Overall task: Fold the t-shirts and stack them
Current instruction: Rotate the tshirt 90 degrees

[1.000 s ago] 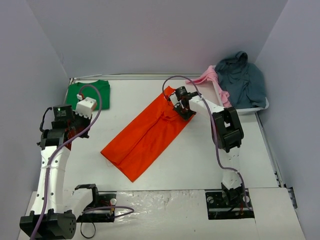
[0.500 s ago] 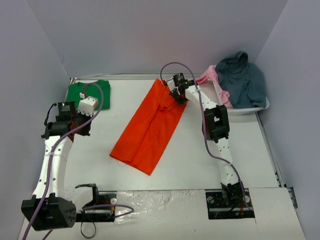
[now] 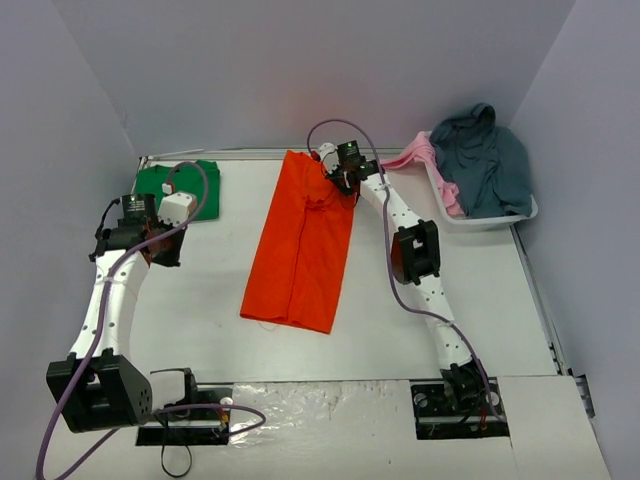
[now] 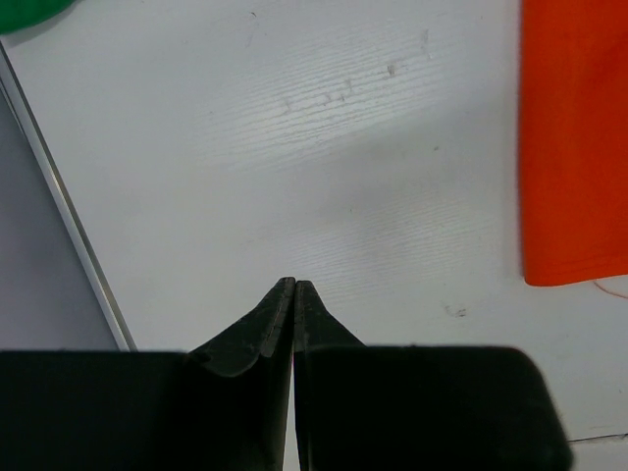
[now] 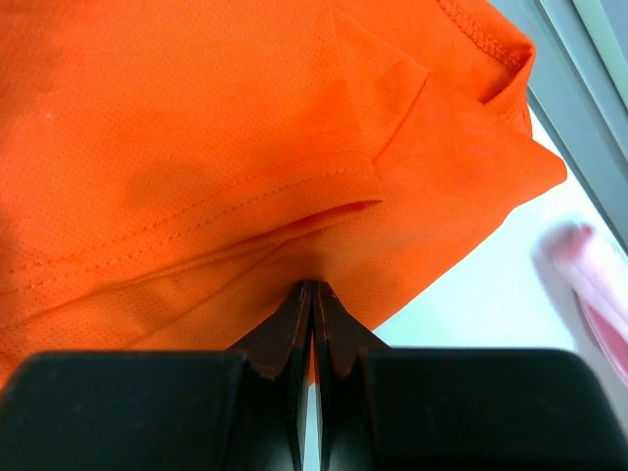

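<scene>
Centrally on the table (image 3: pixel 480 300) lies the folded orange t-shirt (image 3: pixel 300 245), its far end pinched by the right gripper (image 5: pixel 312 287); the left gripper (image 4: pixel 294 285), pressed together and empty, hovers near the green t-shirt (image 3: pixel 170 180) far left

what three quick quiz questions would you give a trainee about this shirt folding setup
1. True or false: the left pincer is shut over bare table, holding nothing.
2. Which grips the orange shirt? A left pincer B right pincer C neither
3. Fill in: the folded green shirt lies at the table's far ____ corner.
Key: 1 true; 2 B; 3 left
</scene>
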Controlling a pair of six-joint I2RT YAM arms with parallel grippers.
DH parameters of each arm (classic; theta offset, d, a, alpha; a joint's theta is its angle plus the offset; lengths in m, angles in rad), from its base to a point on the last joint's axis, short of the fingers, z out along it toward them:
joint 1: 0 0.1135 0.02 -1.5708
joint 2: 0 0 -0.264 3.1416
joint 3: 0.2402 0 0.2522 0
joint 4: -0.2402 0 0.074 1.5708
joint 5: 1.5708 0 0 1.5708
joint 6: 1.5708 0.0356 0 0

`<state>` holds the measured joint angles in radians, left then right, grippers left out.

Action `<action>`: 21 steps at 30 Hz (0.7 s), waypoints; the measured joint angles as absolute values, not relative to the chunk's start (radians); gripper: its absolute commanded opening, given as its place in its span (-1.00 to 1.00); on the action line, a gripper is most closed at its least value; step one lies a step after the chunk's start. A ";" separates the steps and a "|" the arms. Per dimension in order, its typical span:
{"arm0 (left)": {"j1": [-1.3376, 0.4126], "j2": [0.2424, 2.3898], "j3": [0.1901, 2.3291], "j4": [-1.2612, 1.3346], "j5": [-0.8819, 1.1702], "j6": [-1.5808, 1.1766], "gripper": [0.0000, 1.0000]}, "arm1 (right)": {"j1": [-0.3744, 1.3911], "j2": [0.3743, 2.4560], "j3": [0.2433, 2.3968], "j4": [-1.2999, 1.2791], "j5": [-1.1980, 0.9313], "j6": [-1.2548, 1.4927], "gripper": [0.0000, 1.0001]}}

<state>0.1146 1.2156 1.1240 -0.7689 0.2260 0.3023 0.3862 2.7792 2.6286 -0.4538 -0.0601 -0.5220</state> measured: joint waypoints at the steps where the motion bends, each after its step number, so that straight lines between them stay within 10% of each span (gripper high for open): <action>1: 0.115 1.216 1.124 -0.769 0.226 0.302 -0.95 | 0.397 2.783 2.632 -0.444 -0.066 -0.525 -1.00; 17: 0.127 1.166 1.124 -0.772 0.219 0.303 -0.95 | 0.496 2.796 2.622 -0.358 -0.044 -0.570 -1.00; 21: 0.127 1.166 1.124 -0.772 0.219 0.303 -0.56 | 0.496 2.786 2.576 -0.292 0.043 -0.588 -0.98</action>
<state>0.1268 1.1656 1.1236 -0.7719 0.2188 0.3027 0.4965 2.7865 2.5763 -0.2916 0.0425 -0.5884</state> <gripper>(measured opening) 0.113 0.002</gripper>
